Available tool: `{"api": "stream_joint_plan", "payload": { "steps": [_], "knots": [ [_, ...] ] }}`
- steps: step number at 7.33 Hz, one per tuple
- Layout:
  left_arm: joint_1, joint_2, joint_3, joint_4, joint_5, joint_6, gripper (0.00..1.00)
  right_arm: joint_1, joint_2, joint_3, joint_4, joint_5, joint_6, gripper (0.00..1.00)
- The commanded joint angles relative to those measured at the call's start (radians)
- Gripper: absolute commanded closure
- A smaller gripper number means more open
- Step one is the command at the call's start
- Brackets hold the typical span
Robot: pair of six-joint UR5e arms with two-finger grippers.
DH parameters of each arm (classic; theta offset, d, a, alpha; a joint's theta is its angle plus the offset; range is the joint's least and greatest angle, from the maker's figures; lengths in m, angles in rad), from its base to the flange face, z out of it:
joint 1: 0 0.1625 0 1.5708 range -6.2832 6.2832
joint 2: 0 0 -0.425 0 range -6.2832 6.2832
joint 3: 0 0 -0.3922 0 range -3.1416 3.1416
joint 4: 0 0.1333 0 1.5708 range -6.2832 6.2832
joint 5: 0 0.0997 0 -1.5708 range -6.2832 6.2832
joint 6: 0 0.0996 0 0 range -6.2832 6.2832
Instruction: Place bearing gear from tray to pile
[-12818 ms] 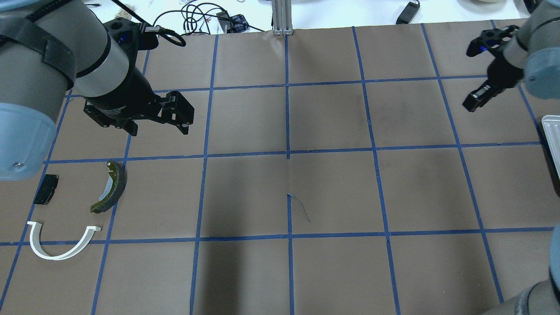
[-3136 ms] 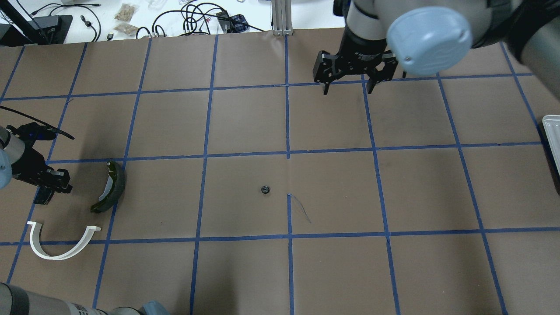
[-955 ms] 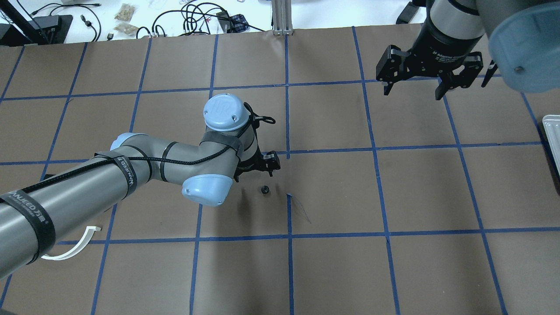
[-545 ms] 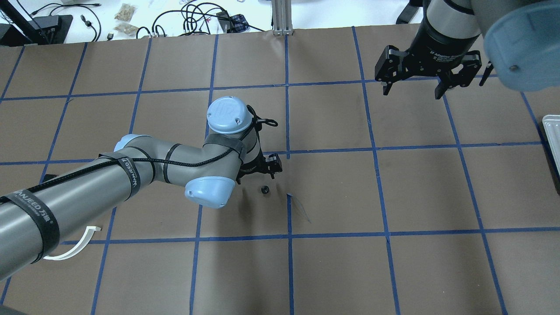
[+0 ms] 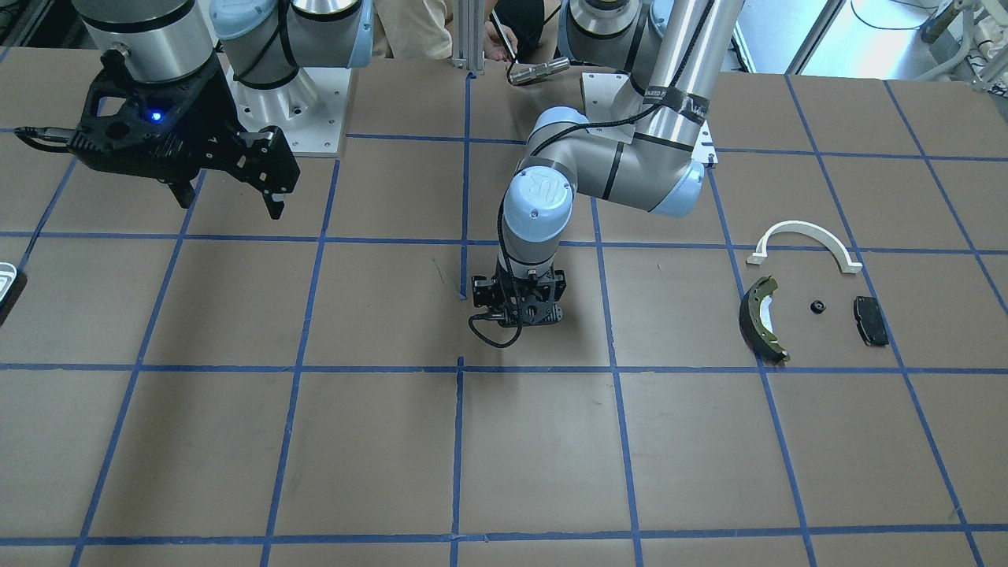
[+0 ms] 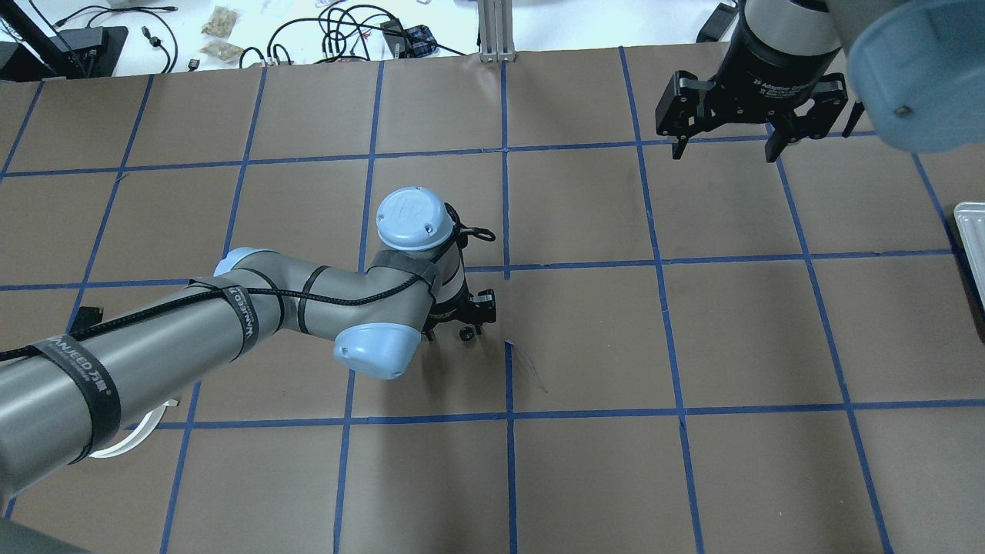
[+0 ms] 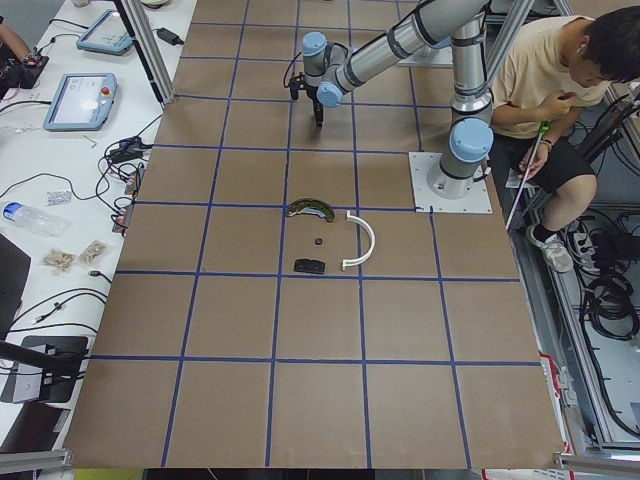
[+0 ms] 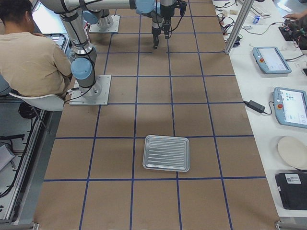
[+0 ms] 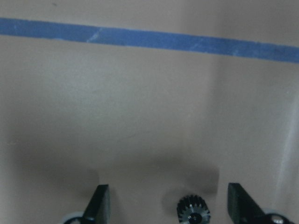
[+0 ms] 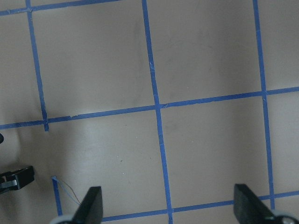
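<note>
Left wrist-mounted, gear (image 9: pixel 193 210) between end effector (image 9: pixel 169 205) fingers (image 9: pixel 99 204)

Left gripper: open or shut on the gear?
Open: the left gripper has its fingers wide apart in the wrist view, the gear between them, touching neither.

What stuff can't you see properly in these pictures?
Overhead view: the left arm hides the brake shoe; only one end of the white arch peeks out.
Overhead view: the tray is cut off by the right edge.
Left wrist view: the gear between the fingers of the left end effector is blurry and cut by the bottom edge.
Front view: the left end effector hides that gear.
</note>
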Motion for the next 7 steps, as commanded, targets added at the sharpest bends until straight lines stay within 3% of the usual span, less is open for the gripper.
{"api": "stream_joint_plan", "payload": {
  "steps": [1, 2, 3, 4, 5, 7],
  "knots": [
    [-0.006, 0.001, -0.002, 0.001, -0.002, -0.002, 0.30, 0.000, 0.000, 0.002, 0.003, 0.001, -0.001, 0.00],
    [-0.017, -0.001, 0.000, 0.002, 0.000, -0.010, 0.34, -0.001, 0.001, 0.002, 0.003, -0.001, -0.001, 0.00],
    [-0.021, 0.003, 0.000, 0.002, 0.000, -0.010, 0.63, 0.000, 0.001, 0.002, 0.003, -0.001, -0.001, 0.00],
    [-0.021, 0.003, 0.003, 0.002, 0.000, -0.010, 0.83, -0.001, 0.001, 0.002, 0.004, -0.002, -0.001, 0.00],
    [-0.021, 0.007, 0.003, 0.002, -0.002, -0.009, 0.95, -0.001, 0.001, 0.002, 0.004, -0.002, -0.001, 0.00],
    [-0.017, 0.019, 0.011, -0.001, 0.000, 0.005, 1.00, -0.001, 0.001, 0.002, 0.004, -0.002, 0.000, 0.00]
  ]
}}
